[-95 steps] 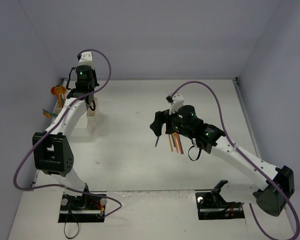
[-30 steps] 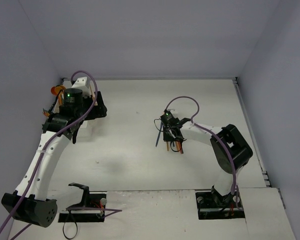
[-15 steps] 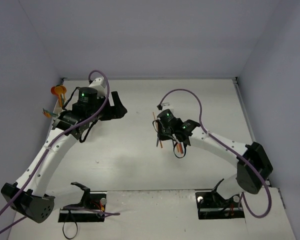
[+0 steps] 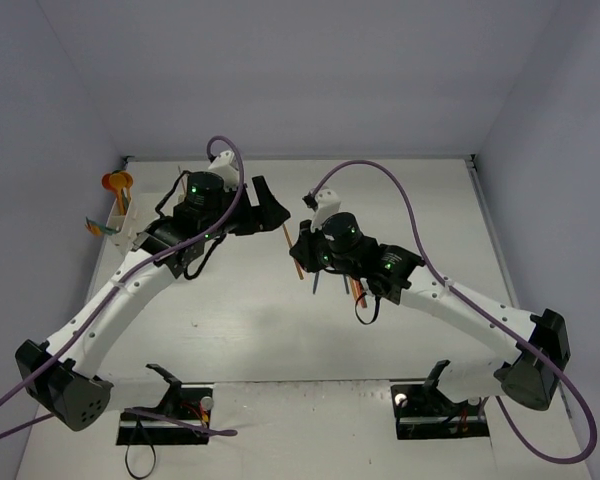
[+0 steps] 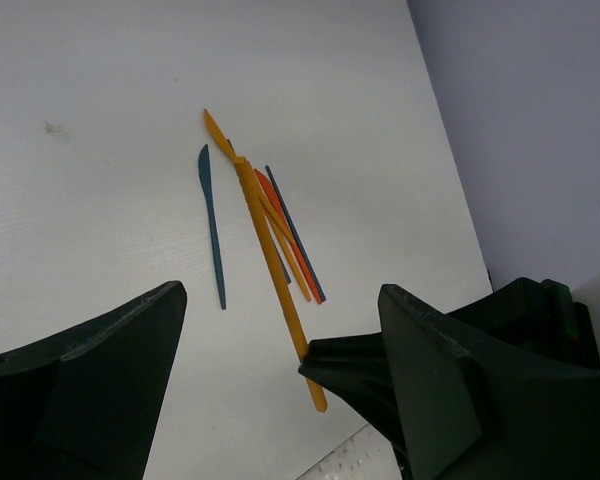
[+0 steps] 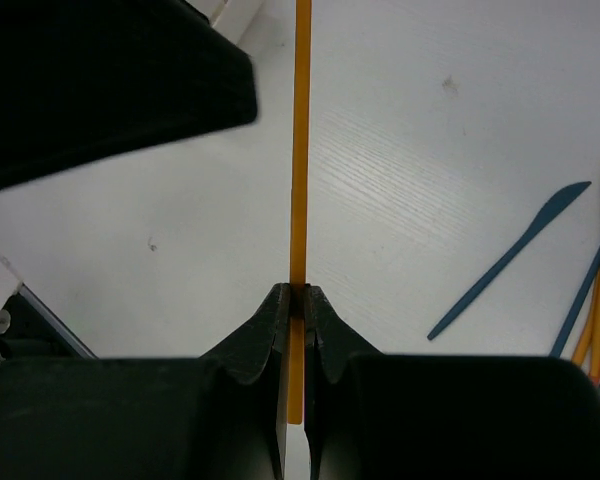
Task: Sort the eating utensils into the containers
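Note:
My right gripper (image 4: pixel 300 254) (image 6: pixel 300 296) is shut on an orange stick (image 4: pixel 287 236) (image 6: pixel 301 150) and holds it above the table's middle. The stick (image 5: pixel 273 262) runs on between the fingers of my open left gripper (image 4: pixel 270 208) (image 5: pixel 280 300), which faces the right gripper (image 5: pixel 352 368) at close range without touching the stick. More eating utensils lie on the table below: a teal knife (image 5: pixel 212 225) (image 6: pixel 510 260) and a small pile of orange and blue sticks (image 5: pixel 292 240) (image 4: pixel 356 291). The white containers (image 4: pixel 121 225) stand at the far left edge, with an orange spoon (image 4: pixel 114 182) sticking up from them.
Grey walls close off the table at the back, left and right. Purple cables (image 4: pixel 385 180) arch over both arms. Both arm bases (image 4: pixel 165 415) sit at the near edge.
The left arm has swung right from the containers toward the middle. The right gripper has lifted the orange stick off the pile and carried it left, up to the left gripper.

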### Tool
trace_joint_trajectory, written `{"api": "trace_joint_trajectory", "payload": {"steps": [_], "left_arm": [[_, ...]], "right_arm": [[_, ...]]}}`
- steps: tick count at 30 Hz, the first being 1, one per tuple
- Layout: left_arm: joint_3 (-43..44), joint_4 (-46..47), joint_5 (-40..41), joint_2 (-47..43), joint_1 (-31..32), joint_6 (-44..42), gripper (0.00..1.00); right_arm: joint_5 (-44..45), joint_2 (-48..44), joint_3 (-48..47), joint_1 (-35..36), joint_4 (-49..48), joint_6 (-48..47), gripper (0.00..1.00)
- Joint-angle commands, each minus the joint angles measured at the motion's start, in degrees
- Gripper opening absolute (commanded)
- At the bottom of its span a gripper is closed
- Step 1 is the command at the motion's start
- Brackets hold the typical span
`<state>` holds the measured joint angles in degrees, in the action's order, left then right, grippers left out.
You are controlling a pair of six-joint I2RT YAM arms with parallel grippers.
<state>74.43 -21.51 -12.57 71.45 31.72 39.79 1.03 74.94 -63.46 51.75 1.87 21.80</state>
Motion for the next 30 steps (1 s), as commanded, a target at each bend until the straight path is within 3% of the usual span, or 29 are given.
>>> {"api": "trace_joint_trajectory", "payload": {"steps": [1, 4, 5, 8, 13, 17, 23, 30], "left_arm": [[2.14, 5.03, 3.18, 0.83, 1.79, 2.76, 0.72], [2.31, 5.16, 3.83, 1.89, 2.64, 2.95, 0.6], [2.36, 5.1, 4.51, 2.1, 3.06, 3.05, 0.49], [2.21, 5.17, 5.09, 2.89, 3.51, 3.78, 0.3], [2.21, 5.75, 6.31, 3.08, 3.61, 4.0, 0.09], [2.06, 6.67, 7.18, 2.82, 3.61, 3.63, 0.03], [2.12, 7.89, 8.08, 3.08, 3.52, 3.37, 0.01], [6.63, 3.83, 11.81, 4.66, 0.95, -5.03, 0.01]], "right_arm": [[-2.42, -1.72, -2.47, 1.0, -6.54, -1.35, 0.0], [-2.55, -1.64, -2.0, 1.06, -7.37, -1.41, 0.0], [-2.65, -1.64, -1.89, 1.01, -7.63, -1.41, 0.0], [-2.62, -1.55, -1.67, 1.15, -8.44, -1.66, 0.0], [-2.27, -0.72, -1.5, 1.07, -8.8, -2.34, 0.04], [-1.85, -0.34, -1.64, 1.07, -9.08, -2.76, 0.16], [-1.21, 0.21, -2.28, 0.8, -9.08, -3.43, 0.48], [0.9, -1.4, -0.76, -0.59, -8.9, -3.78, 0.65]]}}
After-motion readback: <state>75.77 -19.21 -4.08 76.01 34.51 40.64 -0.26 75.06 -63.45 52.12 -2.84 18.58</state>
